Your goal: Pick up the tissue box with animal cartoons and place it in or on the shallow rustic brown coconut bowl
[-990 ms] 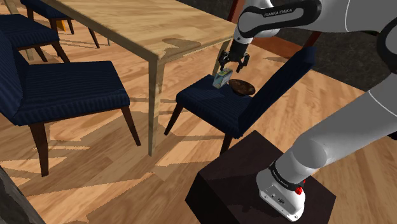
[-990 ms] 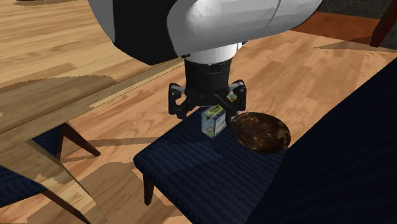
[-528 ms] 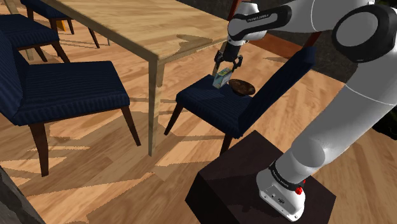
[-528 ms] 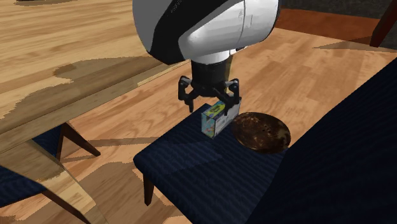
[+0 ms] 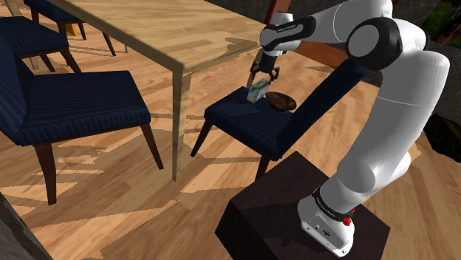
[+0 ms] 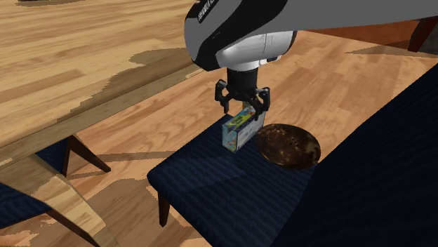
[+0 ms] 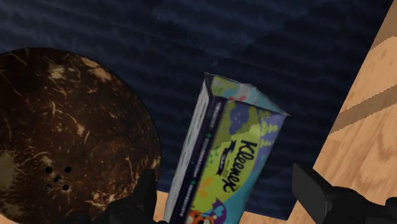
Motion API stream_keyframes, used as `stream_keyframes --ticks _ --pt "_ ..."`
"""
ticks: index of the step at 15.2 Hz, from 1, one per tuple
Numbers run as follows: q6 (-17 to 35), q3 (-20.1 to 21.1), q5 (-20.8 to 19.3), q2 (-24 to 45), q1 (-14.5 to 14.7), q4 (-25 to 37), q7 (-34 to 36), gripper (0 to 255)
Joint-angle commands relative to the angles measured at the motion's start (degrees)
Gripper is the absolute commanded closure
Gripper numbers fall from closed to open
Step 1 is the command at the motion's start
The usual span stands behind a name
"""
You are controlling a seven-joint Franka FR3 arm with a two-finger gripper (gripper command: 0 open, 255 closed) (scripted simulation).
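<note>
The tissue box (image 6: 239, 130), printed in green, blue and yellow cartoons, stands on edge on the dark blue chair seat (image 6: 217, 186). Right beside it lies the shallow brown coconut bowl (image 6: 288, 145), holding nothing. My gripper (image 6: 243, 107) hovers just above the box, open. In the wrist view the box (image 7: 226, 159) lies between the two fingers (image 7: 315, 189) with a gap on each side, and the bowl (image 7: 63, 133) is just past the other finger. From the shoulder camera the gripper (image 5: 262, 76) hangs over the box (image 5: 256, 91) and bowl (image 5: 281, 100).
The chair's dark backrest (image 6: 379, 161) rises behind the bowl. A long wooden table (image 5: 170, 29) stands close to the seat's far side, with more blue chairs (image 5: 66, 107) at the shoulder view's left. My stand (image 5: 295, 214) sits just behind the chair on the wood floor.
The arm's elbow has swung toward the shoulder view's left and the hand has turned about its axis, drifting slightly toward the bowl side over the box. Box and bowl have not moved.
</note>
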Motion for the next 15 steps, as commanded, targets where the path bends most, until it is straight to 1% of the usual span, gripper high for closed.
stream_keyframes --ticks 1,2,10,15 --pt "0.3 -0.9 0.6 4.3 -1.0 4.5 1.7 0" --pt "0.2 -1.1 0.8 5.2 -1.2 5.6 2.1 0" --pt "4.7 -1.0 1.0 7.9 -1.6 3.8 2.0 0" --pt "4.7 -1.0 1.0 8.0 -1.6 3.8 2.0 0"
